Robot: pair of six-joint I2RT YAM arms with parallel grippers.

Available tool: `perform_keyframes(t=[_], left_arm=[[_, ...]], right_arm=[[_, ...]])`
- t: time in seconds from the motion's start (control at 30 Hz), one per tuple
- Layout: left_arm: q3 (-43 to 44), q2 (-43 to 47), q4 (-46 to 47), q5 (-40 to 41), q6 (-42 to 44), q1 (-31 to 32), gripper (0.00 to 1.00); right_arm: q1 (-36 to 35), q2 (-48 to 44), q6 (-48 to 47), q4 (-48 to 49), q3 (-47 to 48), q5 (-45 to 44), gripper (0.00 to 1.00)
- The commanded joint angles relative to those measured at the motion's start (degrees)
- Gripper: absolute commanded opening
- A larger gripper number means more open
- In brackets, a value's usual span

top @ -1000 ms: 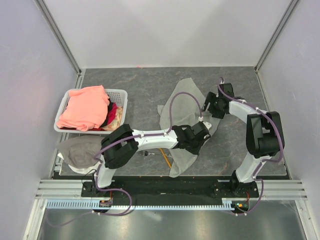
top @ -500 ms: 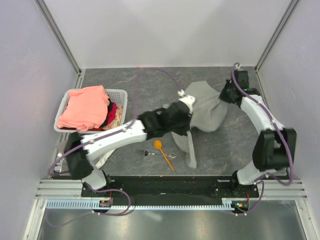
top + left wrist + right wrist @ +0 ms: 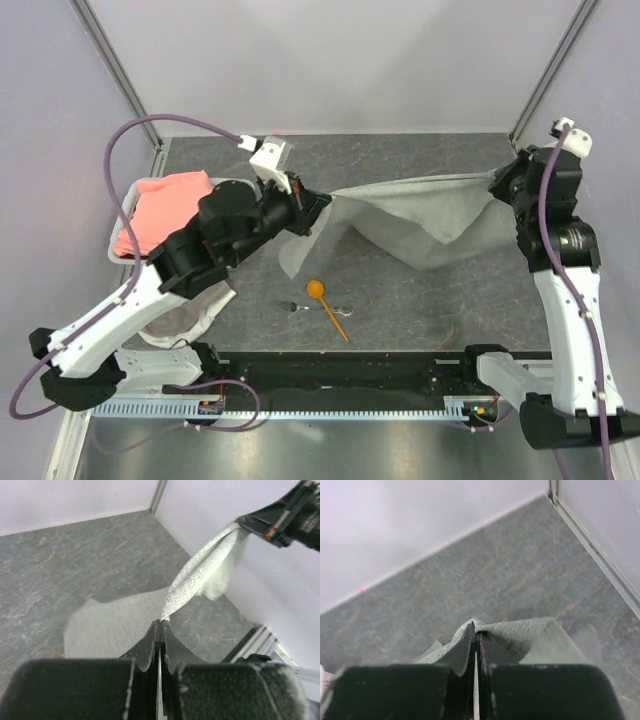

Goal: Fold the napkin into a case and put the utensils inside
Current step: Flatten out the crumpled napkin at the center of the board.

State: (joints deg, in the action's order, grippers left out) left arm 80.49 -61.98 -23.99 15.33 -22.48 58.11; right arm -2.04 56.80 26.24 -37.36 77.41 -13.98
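The light grey napkin [image 3: 410, 212] hangs stretched above the table between both arms. My left gripper [image 3: 325, 197] is shut on its left corner; in the left wrist view the cloth [image 3: 200, 570] runs taut from my shut left gripper [image 3: 161, 621] up to the right arm. My right gripper [image 3: 492, 182] is shut on the right corner, and the cloth [image 3: 520, 630] hangs from that gripper [image 3: 476, 634]. The napkin's lower edge hangs above the table. The orange spoon [image 3: 325, 302] and the slim metal fork [image 3: 298, 306] lie on the table near the front, uncovered.
A white plastic basket [image 3: 238, 188] with a salmon-pink cloth [image 3: 160, 212] stands at the left, under the left arm. A whitish-grey rag [image 3: 195, 310] lies in front of it. Walls close in on the left, back and right.
Both arms have swung up and apart, pulling the napkin off the table and stretching it out. The right gripper closed on its corner. The spoon and fork are now uncovered.
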Motion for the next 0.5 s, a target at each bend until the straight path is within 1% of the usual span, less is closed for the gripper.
perform_keyframes(t=[0.0,0.03,0.07,0.1,0.13,0.17,0.2,0.23,0.27,0.3,0.33,0.37,0.4,0.47], left_arm=[[5.4,-7.1,0.4,-3.5,2.6,-7.5,0.02],[6.9,-10.8,0.4,-4.8,2.4,-9.3,0.02],[8.6,-12.9,0.5,-6.4,2.3,-13.5,0.02],[12.8,-15.2,0.3,-10.0,2.1,-15.7,0.02],[15.2,-19.1,0.2,-11.3,2.3,-17.7,0.02],[17.7,-21.2,-0.1,-12.2,2.4,-21.2,0.02],[22.8,-22.8,0.0,-14.4,3.6,-22.5,0.02],[25.7,-24.5,-0.2,-15.1,4.3,-23.8,0.02],[28.4,-27.5,-0.4,-17.2,4.6,-26.2,0.02],[33.9,-28.6,-0.4,-19.1,5.4,-27.1,0.02],[36.7,-29.9,-0.3,-20.0,6.1,-27.9,0.02],[39.5,-31.9,-0.1,-20.6,6.9,-28.7,0.02],[44.9,-33.2,0.0,-21.5,8.8,-29.0,0.02],[49.5,-34.9,0.1,-23.6,11.2,-29.4,0.02]], right_arm=[[0.8,9.5,-2.6,-0.3,5.0,-1.4,0.00],[0.7,14.3,-2.4,0.5,7.1,0.1,0.00],[0.9,16.8,-2.3,1.2,11.2,1.1,0.00],[1.0,19.4,-2.1,2.1,13.8,2.6,0.00],[0.9,25.0,-2.1,2.6,16.7,6.3,0.00],[0.9,27.7,-1.8,2.8,22.6,8.0,0.00],[0.9,30.4,-1.6,3.0,25.6,9.8,0.00],[1.0,35.3,-1.6,2.9,28.6,11.3,0.00],[1.0,37.6,-1.5,2.3,35.0,13.7,0.00],[1.0,39.6,-1.5,1.8,38.1,13.8,0.00],[1.0,42.5,-0.9,1.4,40.8,15.4,0.00],[1.0,43.7,-0.8,1.5,45.3,16.7,0.00],[1.0,45.9,-0.5,1.5,47.8,17.3,0.00],[1.6,47.5,1.0,1.3,52.8,19.4,0.00]])
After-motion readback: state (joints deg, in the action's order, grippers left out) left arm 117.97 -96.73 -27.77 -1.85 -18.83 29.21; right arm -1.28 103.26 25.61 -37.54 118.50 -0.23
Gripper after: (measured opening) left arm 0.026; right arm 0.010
